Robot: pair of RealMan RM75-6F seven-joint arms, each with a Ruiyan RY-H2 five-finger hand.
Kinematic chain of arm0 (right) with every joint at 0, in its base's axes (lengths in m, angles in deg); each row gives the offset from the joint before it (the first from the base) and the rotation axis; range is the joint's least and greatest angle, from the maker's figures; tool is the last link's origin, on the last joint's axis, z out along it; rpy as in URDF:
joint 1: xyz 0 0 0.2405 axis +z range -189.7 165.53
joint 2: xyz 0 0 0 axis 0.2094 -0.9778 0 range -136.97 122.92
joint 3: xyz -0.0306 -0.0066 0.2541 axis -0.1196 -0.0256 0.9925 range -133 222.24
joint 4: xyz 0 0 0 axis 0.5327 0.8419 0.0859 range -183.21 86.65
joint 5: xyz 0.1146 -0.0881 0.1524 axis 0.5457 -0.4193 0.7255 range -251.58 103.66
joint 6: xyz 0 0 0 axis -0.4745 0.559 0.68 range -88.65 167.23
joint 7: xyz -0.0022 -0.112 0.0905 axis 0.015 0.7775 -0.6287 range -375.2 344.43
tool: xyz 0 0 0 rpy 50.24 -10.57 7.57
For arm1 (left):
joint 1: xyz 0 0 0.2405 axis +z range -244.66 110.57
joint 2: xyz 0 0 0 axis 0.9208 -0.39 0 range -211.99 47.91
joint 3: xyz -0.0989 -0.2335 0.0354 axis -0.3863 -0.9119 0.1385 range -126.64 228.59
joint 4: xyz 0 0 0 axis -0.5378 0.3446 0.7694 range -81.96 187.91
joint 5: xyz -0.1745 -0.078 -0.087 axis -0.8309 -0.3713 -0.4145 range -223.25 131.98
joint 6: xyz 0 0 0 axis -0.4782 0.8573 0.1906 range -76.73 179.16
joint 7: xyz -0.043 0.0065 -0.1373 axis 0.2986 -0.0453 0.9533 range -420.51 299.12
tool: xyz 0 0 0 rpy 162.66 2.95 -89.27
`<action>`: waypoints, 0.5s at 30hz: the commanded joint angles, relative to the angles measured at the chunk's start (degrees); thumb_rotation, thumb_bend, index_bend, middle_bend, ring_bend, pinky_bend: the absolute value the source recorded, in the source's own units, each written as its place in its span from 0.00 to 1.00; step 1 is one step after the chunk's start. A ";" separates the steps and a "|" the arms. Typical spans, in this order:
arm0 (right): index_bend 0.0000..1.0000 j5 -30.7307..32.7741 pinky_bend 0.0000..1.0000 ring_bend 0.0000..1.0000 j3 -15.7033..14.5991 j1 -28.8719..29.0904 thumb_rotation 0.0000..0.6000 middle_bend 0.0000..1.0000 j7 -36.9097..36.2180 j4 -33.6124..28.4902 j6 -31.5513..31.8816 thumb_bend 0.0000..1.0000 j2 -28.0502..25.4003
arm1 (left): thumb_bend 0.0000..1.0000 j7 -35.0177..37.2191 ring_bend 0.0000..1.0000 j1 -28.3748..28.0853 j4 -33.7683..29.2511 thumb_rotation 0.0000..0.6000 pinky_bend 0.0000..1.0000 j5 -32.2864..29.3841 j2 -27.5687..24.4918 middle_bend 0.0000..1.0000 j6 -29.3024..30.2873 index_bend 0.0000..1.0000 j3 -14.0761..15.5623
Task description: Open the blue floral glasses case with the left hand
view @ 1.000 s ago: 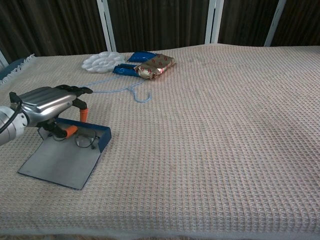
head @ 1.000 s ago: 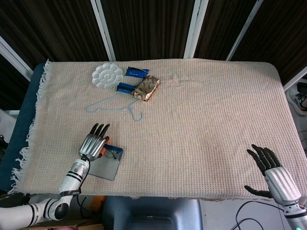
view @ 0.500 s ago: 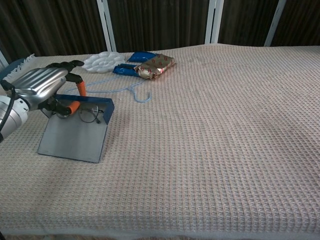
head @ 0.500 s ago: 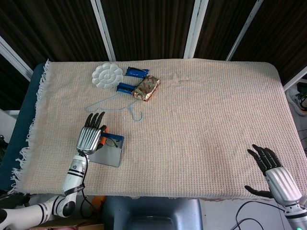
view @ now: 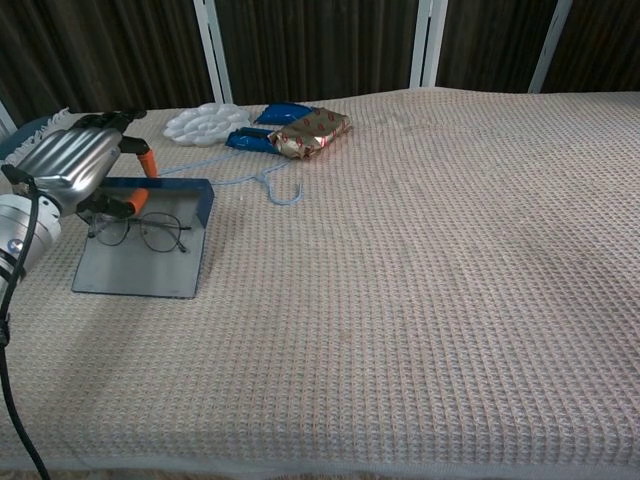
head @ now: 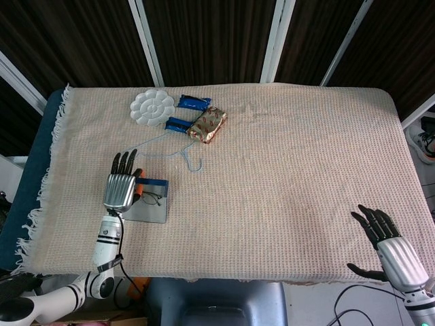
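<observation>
The left hand [head: 120,190] lies palm down near the worktop's [head: 285,170] left front corner, forearm running back toward the front edge, its dark fingers [head: 122,161] stretched toward the far edge. Orange pads under the hand touch the left end of the blue floral glasses case [head: 151,202]; in the chest view the hand [view: 72,165] pinches the case's raised blue rim [view: 150,200]. The case is open and held tilted, its far rim raised, grey lining up, with a pair of thin-framed glasses [view: 140,231] inside it. No readable writing shows on the case or on the wrapped packets.

The right hand [head: 387,241] hovers by the right front corner, palm down, fingers spread and released, holding nothing.

Since a second ago the left hand has travelled away from the front edge toward the far side, carrying the case along; the case, then skewed, is now squarer to the worktop's edges. The right hand has kept its place.

Near the left far corner lie a white flower-shaped palette [head: 152,107], blue packets [head: 194,102], a gold-wrapped packet [head: 207,125] and a light-blue wire hanger [head: 170,144].
</observation>
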 commanded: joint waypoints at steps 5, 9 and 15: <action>0.00 0.04 0.00 0.00 0.06 -0.02 1.00 0.00 -0.20 -0.02 0.11 0.22 -0.06 | 0.43 1.97 0.00 -0.61 4.69 1.00 0.00 0.11 2.29 0.00 -0.82 0.52 -1.37; 0.00 -0.08 0.00 0.00 0.02 -0.10 1.00 0.00 -0.31 0.00 0.30 0.22 -0.08 | 0.43 2.28 0.00 -1.25 6.28 1.00 0.00 -0.38 2.88 0.00 -1.89 0.52 -2.28; 0.00 0.13 0.00 0.00 0.18 -0.18 1.00 0.00 -0.69 0.12 0.58 0.22 -0.18 | 0.43 2.72 0.00 -4.04 11.05 1.00 0.00 -2.10 4.46 0.00 -4.92 0.52 -5.08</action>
